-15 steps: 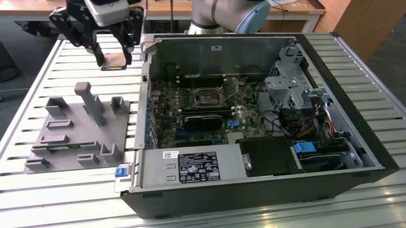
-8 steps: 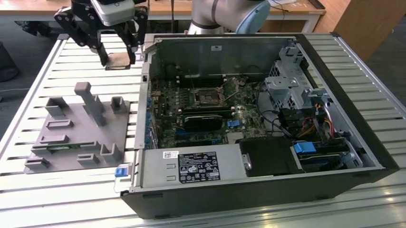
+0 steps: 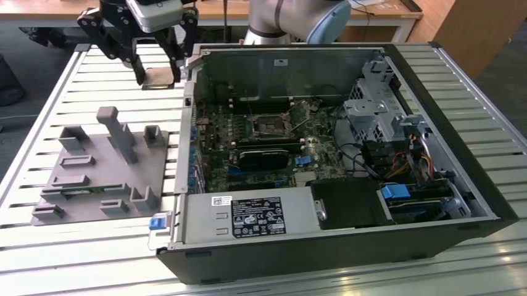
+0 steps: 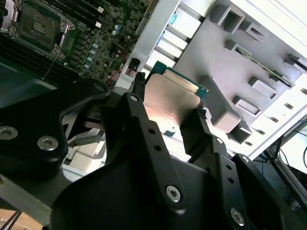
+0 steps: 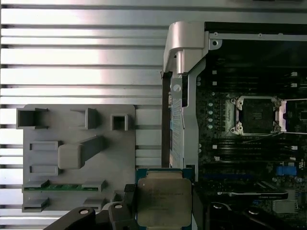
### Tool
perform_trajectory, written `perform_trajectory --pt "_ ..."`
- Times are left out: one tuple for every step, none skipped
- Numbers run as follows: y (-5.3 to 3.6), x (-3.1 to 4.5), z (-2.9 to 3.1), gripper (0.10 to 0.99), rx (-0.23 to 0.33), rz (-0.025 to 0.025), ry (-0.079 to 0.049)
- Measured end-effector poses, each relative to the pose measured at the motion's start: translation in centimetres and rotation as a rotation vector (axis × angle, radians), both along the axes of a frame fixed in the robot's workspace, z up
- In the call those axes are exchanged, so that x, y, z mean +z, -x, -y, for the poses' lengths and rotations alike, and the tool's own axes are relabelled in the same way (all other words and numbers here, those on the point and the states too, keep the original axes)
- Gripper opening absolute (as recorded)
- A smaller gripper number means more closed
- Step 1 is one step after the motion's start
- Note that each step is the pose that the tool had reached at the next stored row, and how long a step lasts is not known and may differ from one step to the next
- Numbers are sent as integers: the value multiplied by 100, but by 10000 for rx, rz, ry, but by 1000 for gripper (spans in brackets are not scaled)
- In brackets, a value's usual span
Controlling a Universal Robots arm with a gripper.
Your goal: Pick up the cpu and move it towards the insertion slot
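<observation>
The cpu (image 3: 159,78) is a small flat square chip with a silvery top, and my gripper (image 3: 158,74) is shut on it, one black finger on each side. It hangs above the slatted table just outside the open computer case's far corner, on the exterior view's left. Both wrist views show the cpu (image 4: 172,98) (image 5: 163,201) clamped between the fingers (image 4: 139,110). The insertion slot (image 3: 269,123) is a square socket with a dark centre and a metal frame on the motherboard inside the case, also seen in both wrist views (image 5: 256,115) (image 4: 41,26). The chip is well apart from it.
A grey plastic fixture (image 3: 99,166) with posts and recesses lies on the table at the exterior view's left, with a green memory stick (image 3: 82,191) in it. The case wall (image 3: 187,80) stands between gripper and motherboard. A long black card (image 3: 263,157) sits below the socket.
</observation>
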State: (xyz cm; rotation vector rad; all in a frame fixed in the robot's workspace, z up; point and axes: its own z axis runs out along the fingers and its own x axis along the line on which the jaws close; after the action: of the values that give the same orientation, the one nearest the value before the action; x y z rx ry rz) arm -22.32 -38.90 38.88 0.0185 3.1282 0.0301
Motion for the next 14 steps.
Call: perform_trajectory --pt "-8 0 -3 541 0 0 0" --pt "-16 0 -8 541 0 0 0" --pt "-24 0 -12 541 0 0 0" --pt "-31 0 -16 541 -1 0 0" --pt "-38 0 -21 541 0 0 0" --pt "-46 0 -25 541 0 0 0" --pt "-53 0 -29 541 0 0 0" --pt "-61 0 -33 541 0 0 0" --pt "-70 0 -36 541 0 0 0" --pt "-80 0 -40 541 0 0 0" --pt "-91 0 -44 541 1 0 0" --pt "-99 0 -47 541 0 0 0" --pt "-108 0 -52 541 0 0 0" --pt "-117 0 -56 541 0 0 1"
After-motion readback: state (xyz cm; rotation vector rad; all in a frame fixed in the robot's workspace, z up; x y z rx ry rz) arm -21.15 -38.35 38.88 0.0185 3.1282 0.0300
